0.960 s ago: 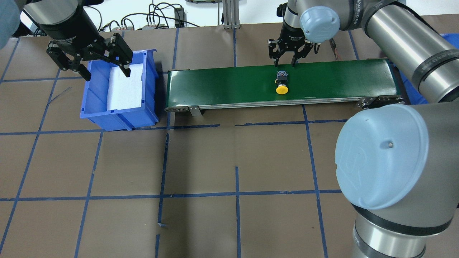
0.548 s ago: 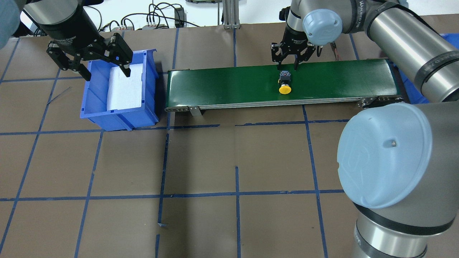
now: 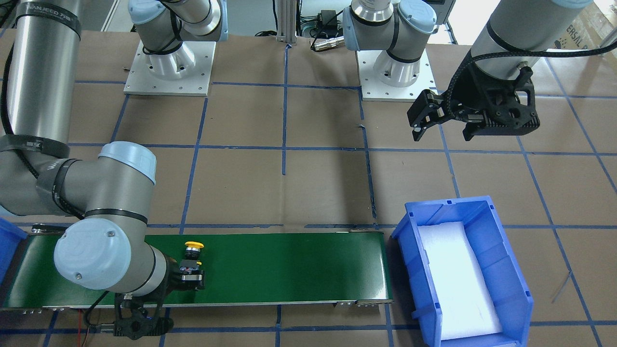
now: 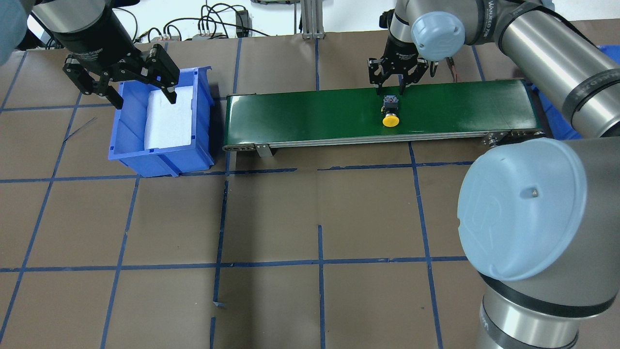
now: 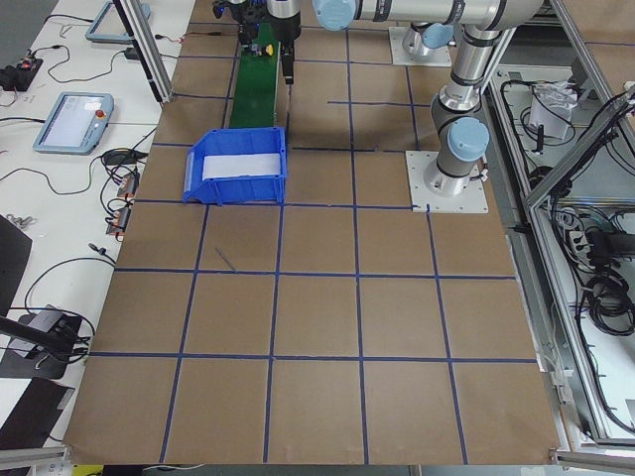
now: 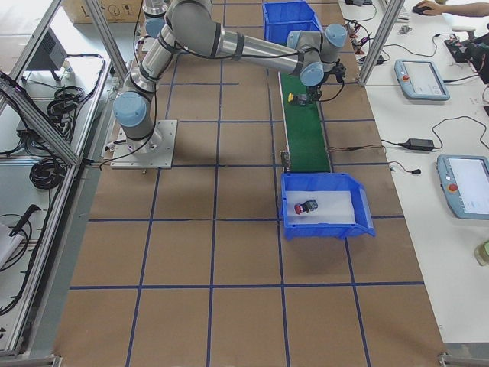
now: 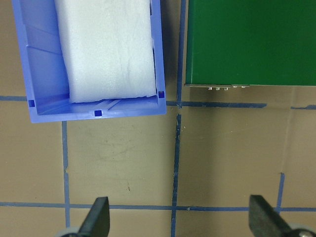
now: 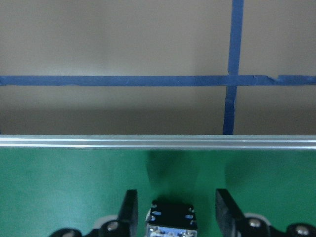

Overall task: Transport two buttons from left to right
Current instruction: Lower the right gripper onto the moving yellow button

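A yellow button [image 4: 390, 120] lies on its side on the green conveyor belt [image 4: 310, 116], cap toward the robot. My right gripper [image 4: 390, 92] is open, its fingers on either side of the button's grey contact block [image 8: 173, 222] without closing on it. The same button shows in the front view [image 3: 194, 246]. My left gripper [image 4: 144, 102] hangs open and empty above the blue bin [image 4: 126, 140]. In the exterior right view a red button [image 6: 306, 206] lies on the white foam in the other bin; it shows in no other view.
A second blue bin [image 3: 7, 241] stands past the belt's right end. The brown table [image 4: 319, 208] carries a grid of blue tape. Cables lie along the far edge [image 4: 213, 26].
The yellow button has travelled to the right along the belt. My right gripper has moved right with it, still open. The left gripper has not moved.
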`<state>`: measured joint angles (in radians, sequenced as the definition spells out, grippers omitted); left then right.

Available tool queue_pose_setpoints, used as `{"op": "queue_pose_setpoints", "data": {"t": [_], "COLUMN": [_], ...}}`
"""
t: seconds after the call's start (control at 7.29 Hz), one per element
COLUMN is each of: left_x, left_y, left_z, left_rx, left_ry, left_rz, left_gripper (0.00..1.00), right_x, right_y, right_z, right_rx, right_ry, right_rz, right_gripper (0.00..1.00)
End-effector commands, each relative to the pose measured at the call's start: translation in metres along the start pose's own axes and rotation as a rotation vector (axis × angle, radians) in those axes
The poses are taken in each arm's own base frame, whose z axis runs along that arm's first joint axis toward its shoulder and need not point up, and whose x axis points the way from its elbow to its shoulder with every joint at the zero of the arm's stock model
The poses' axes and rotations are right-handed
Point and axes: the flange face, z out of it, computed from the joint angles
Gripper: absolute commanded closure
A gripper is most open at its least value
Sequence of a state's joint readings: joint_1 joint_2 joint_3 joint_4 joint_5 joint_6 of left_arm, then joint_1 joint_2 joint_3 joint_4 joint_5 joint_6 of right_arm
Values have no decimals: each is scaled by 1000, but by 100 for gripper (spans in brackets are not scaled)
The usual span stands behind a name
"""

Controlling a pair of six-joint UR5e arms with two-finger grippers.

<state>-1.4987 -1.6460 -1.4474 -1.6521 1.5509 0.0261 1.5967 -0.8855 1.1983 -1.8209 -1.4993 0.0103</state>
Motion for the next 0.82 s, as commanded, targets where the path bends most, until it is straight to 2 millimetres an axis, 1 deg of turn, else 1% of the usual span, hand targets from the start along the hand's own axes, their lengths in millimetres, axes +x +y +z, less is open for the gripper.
{"op": "queue_pose_setpoints", "data": {"t": [0.0,0.14,0.41,0.55,0.69], "left_x": [0,0,-2,-1,-2], "left_y": [0,0,2,1,-3], "left_z": [0,0,-4,-3,2], "left_rx": [-1,1,8,7,2], "left_ry": [0,-2,-6,-9,-6], "left_rz": [0,0,6,12,11], "left_gripper": [0,0,0,0,0], "right_x": [20,20,19,20,21], "right_y": [4,10,10,9,7], "right_z": [2,8,10,9,5], "right_rx": [-29,-45,-46,-44,-36], "right_ry": [-3,-5,-9,-11,-14], "right_rz": [-12,-9,-12,-10,-21], "right_gripper": [46,54,65,64,27]}}
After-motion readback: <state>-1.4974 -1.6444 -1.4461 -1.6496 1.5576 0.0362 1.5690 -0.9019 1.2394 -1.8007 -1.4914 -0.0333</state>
